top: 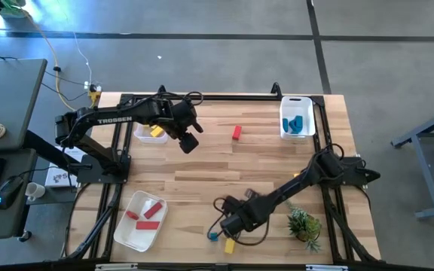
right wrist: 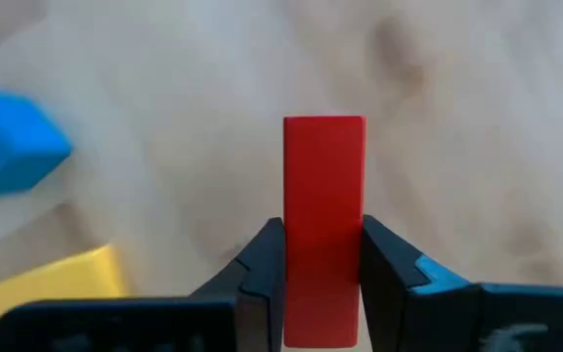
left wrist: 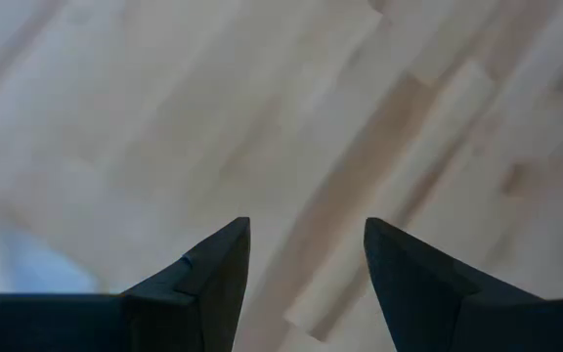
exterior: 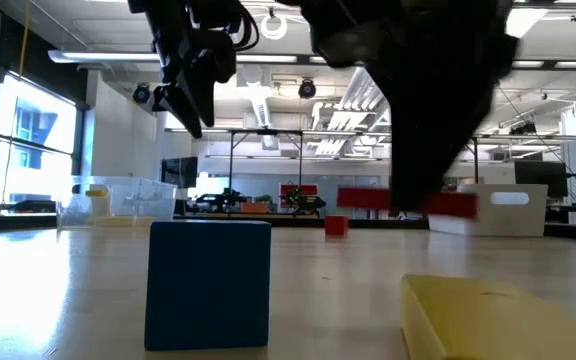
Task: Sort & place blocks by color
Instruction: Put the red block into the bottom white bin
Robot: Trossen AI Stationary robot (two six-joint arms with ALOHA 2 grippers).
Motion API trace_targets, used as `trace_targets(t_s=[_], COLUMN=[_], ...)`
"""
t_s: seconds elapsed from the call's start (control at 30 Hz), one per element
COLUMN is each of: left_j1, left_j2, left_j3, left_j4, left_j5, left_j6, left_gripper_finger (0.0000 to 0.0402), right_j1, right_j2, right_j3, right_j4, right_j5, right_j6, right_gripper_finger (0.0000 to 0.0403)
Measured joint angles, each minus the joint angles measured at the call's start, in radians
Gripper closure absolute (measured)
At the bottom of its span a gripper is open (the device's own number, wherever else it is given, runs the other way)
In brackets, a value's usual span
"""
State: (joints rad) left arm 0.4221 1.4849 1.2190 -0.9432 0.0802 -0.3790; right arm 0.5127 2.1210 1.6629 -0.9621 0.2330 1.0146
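Observation:
My right gripper [right wrist: 324, 231] hangs over the table's near edge [top: 228, 224], shut on a red bar block [right wrist: 324, 176]. This bar also shows level in the low view [exterior: 363, 199]. Below it, a blue block [top: 214, 235] and a yellow block [top: 230, 245] rest flat on the wood. They are close up in the low view, the blue block [exterior: 208, 285] left of the yellow block [exterior: 488, 315]. A lone red block [top: 236, 132] lies at the far middle. My left gripper [left wrist: 306, 231] hovers open above bare wood near the far left [top: 189, 141]. My right gripper pinches the red bar's two long sides [right wrist: 291, 249] between its two fingers. The fingers come from above, pointing down, and lie across the bar. The bar hangs level and clear of the table, sticking out on both sides of the gripper.
A white tray [top: 130, 235] with red blocks sits at the near left. A white bin [top: 286, 119] with blue blocks stands at the far right, and a bin [top: 143, 135] with a yellow block at the far left. A small green plant [top: 304, 223] stands near the right arm.

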Motion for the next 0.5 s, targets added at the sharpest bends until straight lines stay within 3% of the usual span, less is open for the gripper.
trace_targets(t_s=[0.23, 0.5], left_j1=[0.002, -0.001], left_j2=[0.000, 0.000], left_j3=[0.000, 0.000], left_j4=[0.019, 0.034], left_j5=[0.142, 0.353], left_j6=[-0.041, -0.117], left_gripper_finger=[0.0213, 0.0213], right_j1=[-0.032, -0.111], right_j2=[-0.002, -0.003], right_j3=[0.189, 0.312], right_j4=[-0.221, -0.257], right_j5=[0.188, 0.257], right_j6=[-0.124, -0.346], right_gripper_finger=[0.0333, 0.0333])
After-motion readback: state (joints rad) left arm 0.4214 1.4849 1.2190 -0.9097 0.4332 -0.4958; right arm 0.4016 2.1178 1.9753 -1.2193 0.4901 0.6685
